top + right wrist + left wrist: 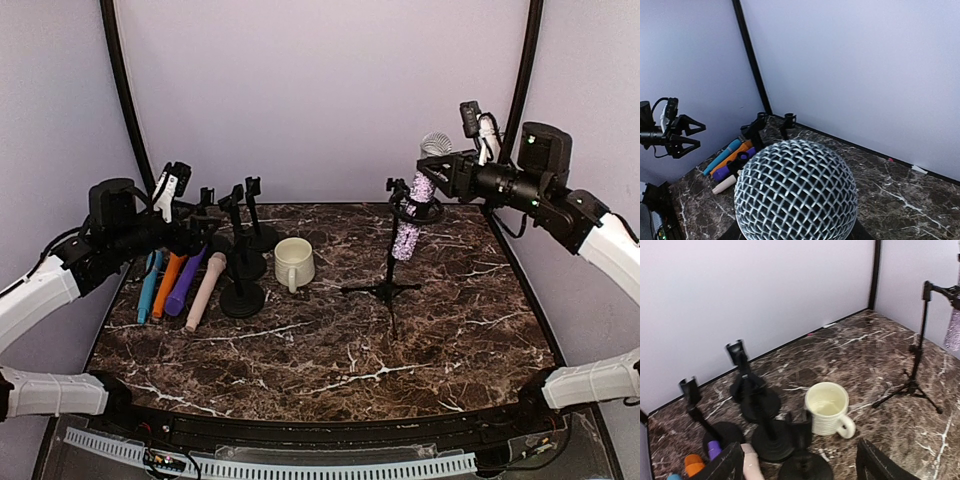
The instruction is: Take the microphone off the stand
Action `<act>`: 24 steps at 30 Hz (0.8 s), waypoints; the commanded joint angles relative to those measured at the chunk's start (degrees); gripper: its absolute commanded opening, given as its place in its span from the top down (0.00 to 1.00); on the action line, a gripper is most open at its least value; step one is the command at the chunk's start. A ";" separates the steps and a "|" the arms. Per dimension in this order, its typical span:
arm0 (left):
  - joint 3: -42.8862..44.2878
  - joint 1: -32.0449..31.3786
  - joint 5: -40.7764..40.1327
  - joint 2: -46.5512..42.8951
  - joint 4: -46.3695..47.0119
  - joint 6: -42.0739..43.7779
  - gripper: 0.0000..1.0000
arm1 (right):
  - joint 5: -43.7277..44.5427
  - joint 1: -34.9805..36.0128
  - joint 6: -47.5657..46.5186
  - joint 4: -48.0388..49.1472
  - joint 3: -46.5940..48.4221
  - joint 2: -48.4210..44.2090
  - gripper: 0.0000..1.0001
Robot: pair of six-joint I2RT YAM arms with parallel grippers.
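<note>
R hand (437,176), arm reaching in level, clamps mic (409,236) on stand (390,272); L hand (203,215) wide open, raised.

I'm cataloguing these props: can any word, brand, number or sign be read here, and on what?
None can be read.
The mug, the microphone and its stand show no lettering.
The white tag is too small to tell.

We find the microphone (413,215) in its stand (388,285) right of centre on the table (330,350). The mug (294,264) is to its left, then round-base stands (242,298), and loose microphones (180,285) lie leftmost.
</note>
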 commanded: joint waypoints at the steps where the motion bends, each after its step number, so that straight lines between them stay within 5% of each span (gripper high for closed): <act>1: 1.84 -9.13 3.26 -1.62 2.66 -3.57 0.21 | -5.82 6.74 2.20 10.04 0.78 -1.13 0.82; 8: 2.39 -22.51 11.49 1.02 9.46 -7.20 0.20 | -11.44 12.89 1.23 9.16 0.78 -0.05 0.80; 17: 6.70 -25.73 23.42 16.08 15.78 -8.33 0.20 | -15.17 13.87 0.51 4.08 -1.37 -0.68 0.67; 24: 9.50 -26.49 24.74 24.84 21.57 -7.81 0.19 | -13.10 13.87 1.52 2.50 -5.13 -4.42 0.28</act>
